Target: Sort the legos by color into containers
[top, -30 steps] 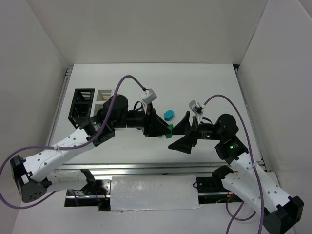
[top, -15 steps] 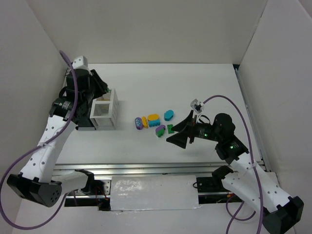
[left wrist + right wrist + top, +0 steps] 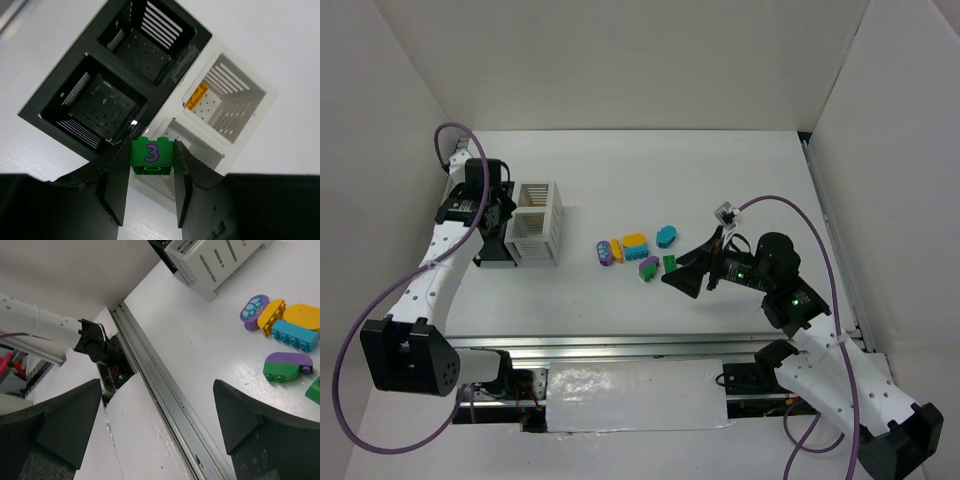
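Nearest the arm bases, the right gripper [image 3: 682, 277] is hanging well above the table [image 3: 740, 170] with its jaws spread wide and clasping nothing, its tips pointing toward the loose legos. Just beyond those tips a small green piece [image 3: 670, 263] and a purple-topped green piece [image 3: 648, 267] are lying near each other. Behind them a teal brick [image 3: 637, 253] is touching a yellow-orange oval piece [image 3: 635, 241]. A yellow arch [image 3: 617, 250] and a round purple piece [image 3: 605, 253] are crowding in on the container side, and a teal oval [image 3: 666, 236] is sitting a little apart on the other side. Farther across the table the white container [image 3: 535, 222] and the black container [image 3: 125, 67] are standing against each other. The left gripper [image 3: 152, 148] is hovering above them, its jaws closed snugly on a green brick [image 3: 152, 155] marked with a purple 3. That brick is hanging over the spot where the two boxes meet, and which compartment lies under it cannot be told. Both black compartments are showing only their perforated floors. In the white container, the farther compartment is holding an orange brick [image 3: 196, 96] tucked into one corner, while the nearer compartment is mostly hidden behind the held brick and the fingers.
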{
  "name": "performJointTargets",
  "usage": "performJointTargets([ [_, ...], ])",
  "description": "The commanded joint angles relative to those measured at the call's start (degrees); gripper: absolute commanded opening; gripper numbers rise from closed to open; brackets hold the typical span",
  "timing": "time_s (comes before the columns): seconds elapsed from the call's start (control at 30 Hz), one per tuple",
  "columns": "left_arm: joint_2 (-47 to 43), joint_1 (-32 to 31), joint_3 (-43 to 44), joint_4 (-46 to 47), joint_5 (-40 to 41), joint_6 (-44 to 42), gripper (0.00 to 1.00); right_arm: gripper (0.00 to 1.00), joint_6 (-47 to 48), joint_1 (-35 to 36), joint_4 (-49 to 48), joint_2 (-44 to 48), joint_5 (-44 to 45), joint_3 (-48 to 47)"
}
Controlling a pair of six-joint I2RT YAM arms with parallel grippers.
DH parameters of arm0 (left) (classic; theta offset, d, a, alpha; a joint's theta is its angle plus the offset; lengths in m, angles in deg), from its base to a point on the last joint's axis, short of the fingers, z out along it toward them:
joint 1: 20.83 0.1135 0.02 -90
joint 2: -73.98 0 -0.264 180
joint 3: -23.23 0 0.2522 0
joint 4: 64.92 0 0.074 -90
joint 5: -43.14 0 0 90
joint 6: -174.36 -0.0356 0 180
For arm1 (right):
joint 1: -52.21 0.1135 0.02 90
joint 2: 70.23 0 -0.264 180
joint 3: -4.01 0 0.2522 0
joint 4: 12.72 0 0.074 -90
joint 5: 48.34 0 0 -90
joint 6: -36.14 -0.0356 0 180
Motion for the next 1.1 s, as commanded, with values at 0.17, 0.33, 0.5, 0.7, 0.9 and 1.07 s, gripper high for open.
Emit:
performJointTargets([
  [0.17,0.60,-3.94,-4.55,8.38,-0.18,1.79,0.00,1.00,0.26,0.25,-0.19,-0.28,1.66,-1.14],
  [0.33,3.05,-4.03,-3.76,9.00,-1.41,0.83,0.00,1.00,0.17,0.33,-0.19,-0.63,1.14,-1.49],
  [0.5,3.33,-4.20,-5.25,9.96,-2.03,0.83,0.19,1.00,0.52,0.42,0.16,-1.25,1.22,-1.93],
  [0.7,2.80,-4.46,-5.25,9.97,-3.52,0.47,0.60,1.00,0.61,0.33,0.16,-2.21,1.14,-2.28],
  [0.9,0.17,-4.91,-4.37,8.30,-2.56,0.82,0.95,1.00,0.79,0.42,2.52,-3.71,5.17,-3.24],
  [1.07,-3.43,-5.43,-3.58,6.02,-1.24,1.17,0.99,1.00,0.70,0.42,5.78,-5.99,9.22,-4.56],
])
